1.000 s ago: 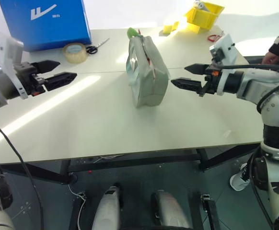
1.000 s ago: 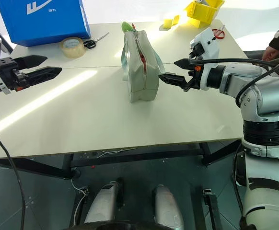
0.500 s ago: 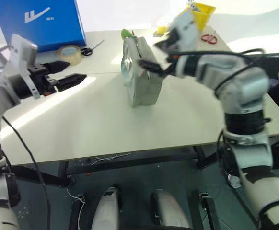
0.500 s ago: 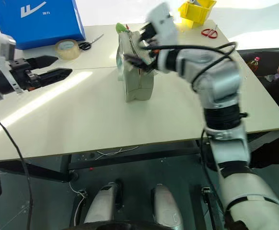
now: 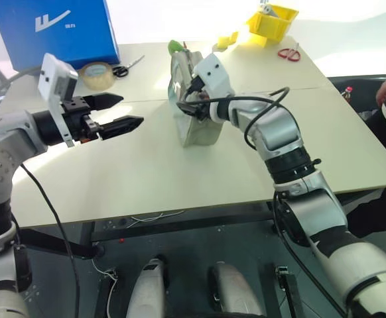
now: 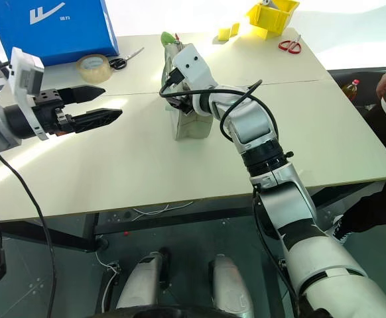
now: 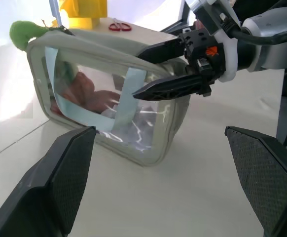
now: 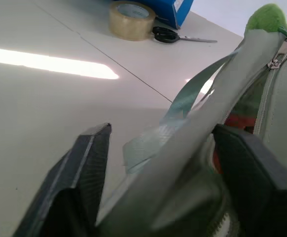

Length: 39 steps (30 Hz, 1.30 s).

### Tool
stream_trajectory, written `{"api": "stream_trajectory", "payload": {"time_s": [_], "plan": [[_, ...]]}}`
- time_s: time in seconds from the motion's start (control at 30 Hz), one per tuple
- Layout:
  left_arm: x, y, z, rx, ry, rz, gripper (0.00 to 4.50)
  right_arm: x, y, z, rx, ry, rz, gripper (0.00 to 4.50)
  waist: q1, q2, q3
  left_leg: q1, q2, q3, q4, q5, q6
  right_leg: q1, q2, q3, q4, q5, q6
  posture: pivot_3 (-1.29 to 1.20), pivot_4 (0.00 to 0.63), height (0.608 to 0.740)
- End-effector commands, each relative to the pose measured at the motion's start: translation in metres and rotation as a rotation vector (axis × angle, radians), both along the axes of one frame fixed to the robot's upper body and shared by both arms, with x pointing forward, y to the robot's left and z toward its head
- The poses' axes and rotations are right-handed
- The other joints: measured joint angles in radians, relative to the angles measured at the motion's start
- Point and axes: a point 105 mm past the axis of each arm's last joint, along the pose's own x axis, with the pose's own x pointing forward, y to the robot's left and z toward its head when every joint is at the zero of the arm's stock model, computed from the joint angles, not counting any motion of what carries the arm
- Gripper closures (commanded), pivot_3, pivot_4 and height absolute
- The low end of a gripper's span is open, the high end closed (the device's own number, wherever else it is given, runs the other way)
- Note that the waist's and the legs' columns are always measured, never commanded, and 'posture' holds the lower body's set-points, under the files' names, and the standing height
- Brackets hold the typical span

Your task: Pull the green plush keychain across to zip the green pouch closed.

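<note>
**Right arm now at the pouch, bracing step**

Head view: right gripper (image 5: 188, 108) swung in from table's right side onto green pouch (image 5: 203, 129); left gripper (image 5: 113, 112) spread, well apart.
Left wrist: right fingers astride pouch's near end, half-closed.
Right wrist: green plush keychain (image 8: 267, 17) at far end, zipper open.
Next I clamp, then fetch keychain
</note>
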Motion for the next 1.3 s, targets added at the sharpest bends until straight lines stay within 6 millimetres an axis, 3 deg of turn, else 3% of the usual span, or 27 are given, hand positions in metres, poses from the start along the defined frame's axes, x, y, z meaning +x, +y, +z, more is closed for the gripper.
{"api": "stream_trajectory", "payload": {"time_s": [0.03,0.13,0.2,0.27,0.4,0.47,0.67,0.77,0.9,1.03,1.13,1.3], "plan": [[-0.004,0.002,0.010,0.002,-0.055,0.010,0.00,-0.007,0.007,0.024,-0.009,-0.086,0.068,2.84,0.000,0.000,0.000,0.000,0.000,0.000,0.000,0.000,0.000,0.000,0.000,0.000,0.000,0.000,0.000,0.00,0.150,0.740],[-0.001,0.001,0.009,-0.001,-0.057,0.010,0.00,-0.019,0.008,0.031,-0.029,-0.131,0.186,4.43,0.000,0.000,0.000,0.000,0.000,0.000,0.000,0.000,0.000,0.000,0.000,0.000,0.000,0.000,0.000,0.00,0.150,0.740],[0.000,0.000,0.009,-0.003,-0.057,0.010,0.00,-0.032,0.000,0.033,-0.127,-0.203,0.311,4.47,0.003,0.000,0.000,0.000,0.000,0.000,0.000,0.000,0.000,0.000,0.000,0.000,0.000,0.000,0.000,0.00,0.150,0.740],[0.001,0.002,0.008,0.000,-0.056,0.011,0.00,-0.036,-0.026,0.026,-0.298,-0.259,0.391,4.47,0.007,0.000,0.000,-0.001,-0.001,0.000,0.000,0.000,0.000,0.000,0.000,0.000,-0.001,0.000,0.000,0.00,0.150,0.740],[0.001,0.005,0.007,-0.004,-0.054,0.017,0.00,-0.025,-0.082,0.028,-0.432,-0.292,0.392,4.47,0.006,0.000,0.000,0.000,-0.002,0.001,0.001,0.000,0.000,0.001,-0.001,0.000,-0.002,0.000,0.000,0.00,0.150,0.740],[0.002,0.005,0.007,-0.005,-0.052,0.016,0.00,-0.017,-0.101,0.031,-0.490,-0.323,0.356,4.47,0.003,0.000,0.000,0.002,-0.001,0.001,0.001,0.000,0.000,0.003,-0.001,0.000,-0.002,0.000,0.000,0.00,0.150,0.740],[0.003,0.002,0.007,-0.002,-0.053,0.005,0.00,-0.014,-0.108,0.014,-0.507,-0.290,0.400,4.47,-0.003,0.000,0.001,0.003,0.000,0.001,0.000,0.000,0.000,0.003,0.000,0.000,-0.001,0.000,0.000,0.00,0.150,0.740],[0.003,0.003,0.007,0.007,-0.050,0.007,0.00,-0.018,-0.109,0.016,-0.483,-0.268,0.415,3.33,-0.002,0.000,0.001,0.004,0.000,0.001,0.000,0.000,0.000,0.003,0.000,0.000,-0.001,0.000,0.000,0.00,0.150,0.740],[0.002,0.005,0.007,0.008,-0.045,0.012,0.00,-0.025,-0.104,0.047,-0.409,-0.288,0.406,1.39,0.001,0.001,0.001,0.003,0.000,0.000,0.000,0.000,-0.001,0.003,0.000,0.000,0.000,0.000,0.000,0.00,0.150,0.740],[0.001,0.004,0.007,0.009,-0.047,0.014,0.00,-0.030,-0.077,0.069,-0.324,-0.304,0.406,1.39,0.000,0.001,0.001,0.003,0.001,0.000,0.000,0.000,-0.001,0.003,0.000,0.000,0.000,0.000,0.000,0.00,0.150,0.740],[0.003,0.003,0.007,0.009,-0.052,0.014,0.00,-0.031,-0.053,0.058,-0.386,-0.326,0.413,1.39,-0.003,0.001,0.001,0.004,0.001,0.001,0.000,0.000,-0.001,0.003,0.000,0.000,0.000,0.000,0.000,0.00,0.150,0.740],[0.003,0.001,0.009,0.017,-0.061,0.014,0.00,-0.019,-0.040,0.038,-0.419,-0.275,0.354,1.39,0.008,0.001,0.001,0.003,0.001,0.000,0.001,0.001,-0.001,0.003,0.000,0.000,0.000,0.000,-0.001,0.00,0.150,0.740]]}}
